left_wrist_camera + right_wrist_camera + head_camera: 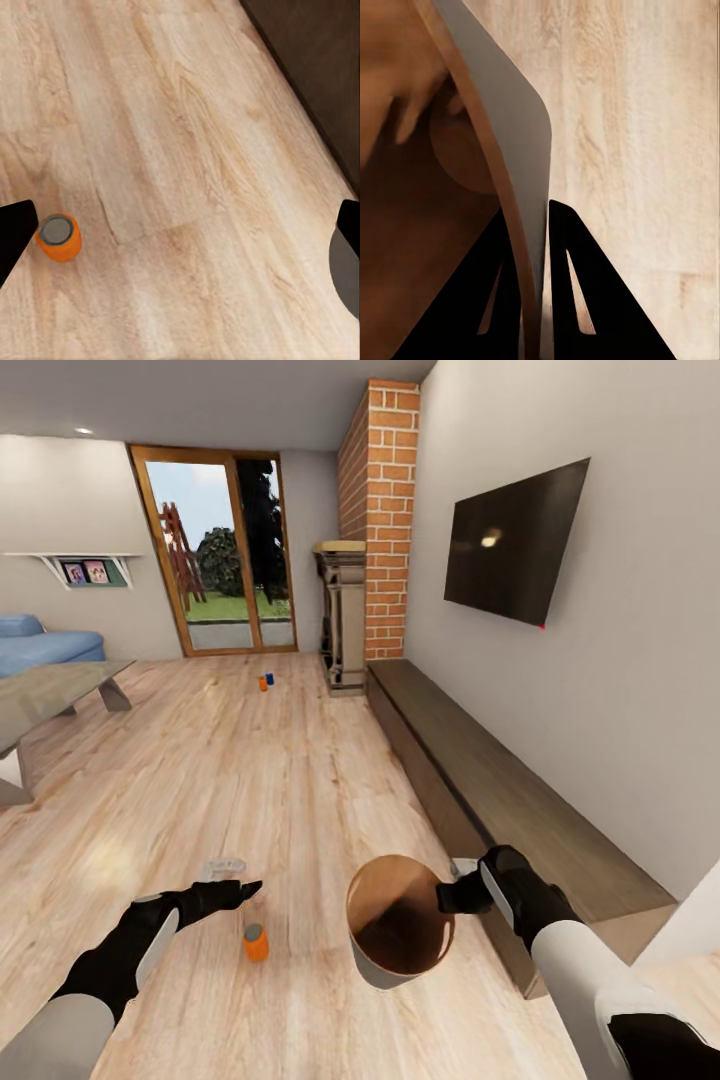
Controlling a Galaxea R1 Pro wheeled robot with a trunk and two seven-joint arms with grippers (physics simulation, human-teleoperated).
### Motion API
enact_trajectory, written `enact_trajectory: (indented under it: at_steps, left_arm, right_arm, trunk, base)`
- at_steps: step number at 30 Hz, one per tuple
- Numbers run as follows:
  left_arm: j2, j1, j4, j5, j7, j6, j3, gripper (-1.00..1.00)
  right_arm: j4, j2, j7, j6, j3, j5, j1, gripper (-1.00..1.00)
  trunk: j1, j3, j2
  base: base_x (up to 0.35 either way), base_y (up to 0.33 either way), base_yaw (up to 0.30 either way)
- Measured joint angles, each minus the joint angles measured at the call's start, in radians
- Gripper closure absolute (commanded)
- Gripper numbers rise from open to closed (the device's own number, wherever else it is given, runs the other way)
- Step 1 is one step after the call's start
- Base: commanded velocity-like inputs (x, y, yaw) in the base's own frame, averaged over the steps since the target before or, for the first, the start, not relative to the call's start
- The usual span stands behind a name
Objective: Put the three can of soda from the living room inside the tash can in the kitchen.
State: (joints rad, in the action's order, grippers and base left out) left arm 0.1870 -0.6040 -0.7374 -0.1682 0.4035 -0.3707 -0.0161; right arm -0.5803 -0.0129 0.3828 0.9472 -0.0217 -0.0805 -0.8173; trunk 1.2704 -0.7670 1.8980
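cans are scattered: one orange can [256, 941] stands on the floor [250, 780] just beside and below the left gripper [238, 891], whose fingers [13, 236] are spread wide and empty, while two more cans [266, 681] sit far off near the glass doors [222, 550]. right gripper [452, 895] is pinched on the rim of the bin [398, 930], held just right of the near can. that thin-edge hold could let the bin tip or slip, and a clumsy descent could knock the can rolling.

Upright orange can [256, 941] beside copper-lined bucket [372, 963]
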Motion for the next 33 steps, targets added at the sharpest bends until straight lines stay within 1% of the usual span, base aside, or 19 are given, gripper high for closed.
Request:
enact_trajectory:
  at_steps: [2, 3, 6, 7, 8, 10, 11, 12, 15, 16, 20, 23, 24, 26, 29, 33]
  left_arm:
    - [0.001, 0.001, 0.001, -0.001, 0.006, 0.025, 0.000, -1.00]
    - [0.000, 0.001, 0.001, -0.001, 0.019, 0.037, -0.001, -1.00]
    - [-0.002, 0.002, 0.004, -0.001, 0.042, 0.074, -0.002, -1.00]
    - [-0.001, 0.003, 0.007, -0.001, 0.049, 0.100, -0.002, -1.00]
    - [-0.001, 0.005, 0.010, -0.001, 0.053, 0.122, -0.001, -1.00]
    - [-0.001, 0.008, 0.014, -0.001, 0.054, 0.150, -0.001, -1.00]
    - [-0.001, 0.008, 0.014, -0.001, 0.053, 0.154, -0.001, -1.00]
    - [-0.002, 0.009, 0.014, 0.000, 0.053, 0.158, -0.001, -1.00]
    - [-0.006, 0.010, 0.017, 0.002, 0.051, 0.170, -0.002, -1.00]
    - [-0.006, 0.010, 0.017, 0.003, 0.051, 0.170, -0.002, -1.00]
    - [-0.006, 0.012, 0.018, 0.005, 0.044, 0.169, -0.001, -1.00]
    - [-0.006, 0.012, 0.018, 0.005, 0.015, 0.168, -0.001, -1.00]
    - [-0.006, 0.012, 0.019, 0.005, -0.004, 0.168, -0.001, -1.00]
    - [-0.007, 0.012, 0.021, 0.005, -0.026, 0.169, -0.001, -1.00]
    - [-0.007, 0.012, 0.032, 0.005, -0.038, 0.171, -0.001, -1.00]
    - [-0.010, 0.012, 0.074, 0.002, -0.048, 0.178, -0.001, -1.00]
  right_arm:
    - [0.000, -0.008, -0.001, -0.002, 0.000, -0.010, 0.000, 1.00]
    - [0.000, -0.012, -0.001, -0.003, -0.001, -0.011, 0.000, 1.00]
    - [-0.001, -0.022, 0.000, -0.001, 0.001, 0.002, 0.000, 1.00]
    - [-0.001, -0.030, 0.001, 0.000, 0.003, 0.015, 0.000, 1.00]
    - [-0.002, -0.038, 0.001, 0.000, 0.005, 0.016, 0.000, 1.00]
    - [-0.002, -0.046, -0.001, -0.004, 0.005, -0.012, 0.000, 1.00]
    - [-0.002, -0.047, -0.002, -0.006, 0.005, -0.024, 0.000, 1.00]
    - [-0.002, -0.048, -0.002, -0.006, 0.005, -0.024, 0.000, 1.00]
    - [-0.003, -0.051, 0.001, -0.001, 0.008, 0.013, 0.000, 1.00]
    - [-0.003, -0.051, 0.001, -0.001, 0.008, 0.015, 0.000, 1.00]
    - [-0.003, -0.051, -0.002, -0.006, 0.006, -0.012, 0.000, 1.00]
    - [-0.003, -0.050, 0.000, -0.003, 0.007, 0.002, 0.000, 1.00]
    - [-0.003, -0.050, 0.000, -0.003, 0.007, 0.008, 0.000, 1.00]
    - [-0.003, -0.049, -0.001, -0.003, 0.007, 0.004, 0.000, 1.00]
    - [-0.003, -0.049, -0.002, -0.005, 0.006, -0.008, 0.000, 1.00]
    - [-0.003, -0.050, -0.001, -0.003, 0.007, 0.002, 0.000, 1.00]
  trunk:
    - [0.000, 0.000, 0.000]
    - [0.000, 0.000, 0.000]
    - [0.000, 0.000, 0.000]
    - [0.000, 0.000, 0.000]
    - [0.000, 0.000, 0.000]
    - [0.000, 0.000, 0.000]
    - [0.000, 0.000, 0.000]
    - [0.000, 0.000, 0.000]
    - [0.000, 0.000, 0.000]
    - [0.000, 0.000, 0.000]
    - [0.000, 0.000, 0.000]
    - [0.000, 0.000, 0.000]
    - [0.000, 0.000, 0.000]
    - [0.000, 0.000, 0.000]
    - [0.000, 0.000, 0.000]
    - [0.000, 0.000, 0.000]
  base:
    - [0.275, 0.196, 0.000]
    - [0.276, 0.173, 0.000]
    - [0.289, 0.120, 0.000]
    - [0.309, 0.052, 0.000]
    - [0.315, 0.049, 0.000]
    - [0.320, 0.065, 0.000]
    - [0.320, 0.072, 0.000]
    - [0.316, 0.078, 0.000]
    - [0.314, 0.076, 0.000]
    - [0.319, 0.021, 0.000]
    - [0.322, 0.008, 0.000]
    - [0.323, 0.003, 0.000]
    - [0.324, 0.001, 0.000]
    - [0.324, 0.005, 0.000]
    - [0.320, 0.041, 0.000]
    - [0.313, 0.096, 0.000]
